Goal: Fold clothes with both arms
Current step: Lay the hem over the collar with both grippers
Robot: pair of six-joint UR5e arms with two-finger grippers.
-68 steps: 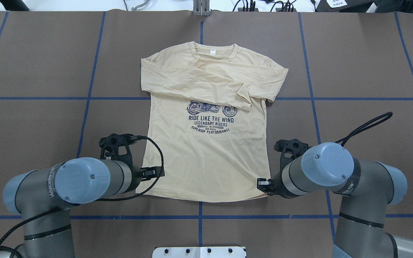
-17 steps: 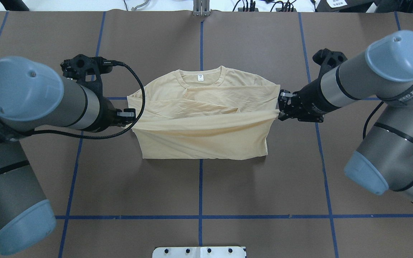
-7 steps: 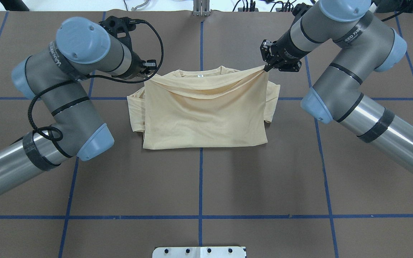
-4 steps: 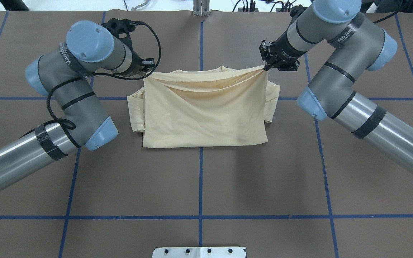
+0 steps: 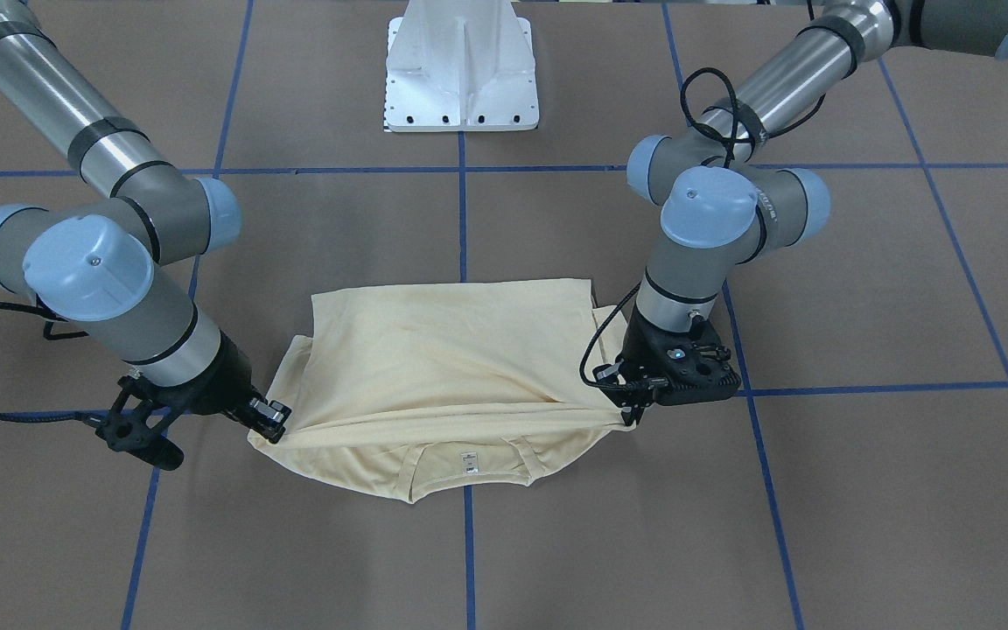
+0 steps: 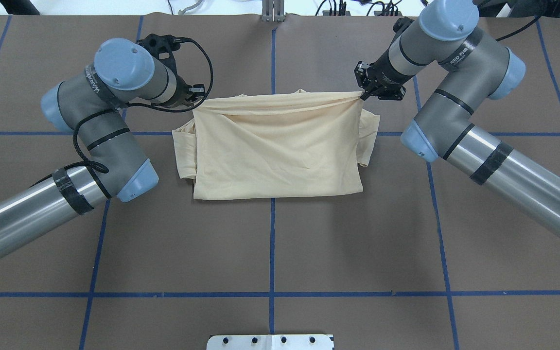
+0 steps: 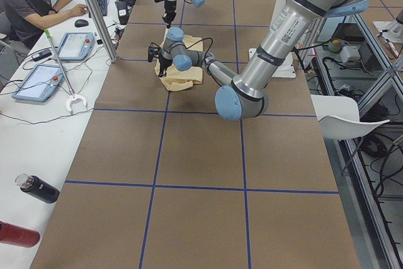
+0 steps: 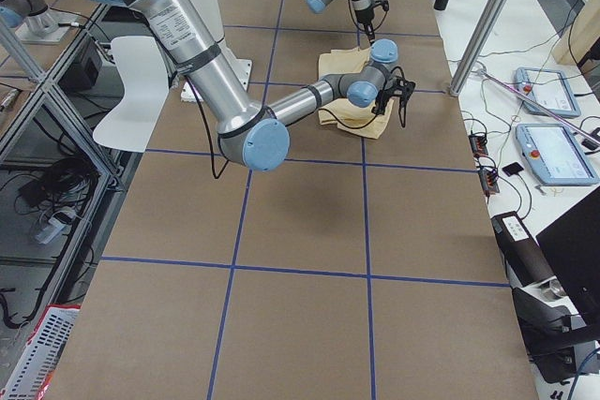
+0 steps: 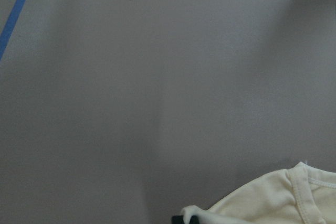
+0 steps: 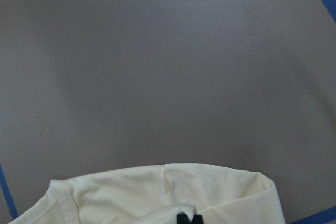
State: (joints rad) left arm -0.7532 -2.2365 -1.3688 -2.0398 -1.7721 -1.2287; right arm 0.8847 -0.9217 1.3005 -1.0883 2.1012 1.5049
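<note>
T-shirt (image 6: 277, 146), thin cream fabric with soft creases, lies doubled into a rectangle at the table's (image 6: 270, 243) far middle. Left gripper (image 6: 196, 96) and right gripper (image 6: 361, 95) each pinch a hem corner, with the edge stretched straight between them. Wide brown surface lies nearer.

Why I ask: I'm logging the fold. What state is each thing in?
T-shirt: doubled over, its hem edge stretched between both hands up at the collar.
left hand: shut on one hem corner of the T-shirt.
right hand: shut on the other hem corner.
</note>
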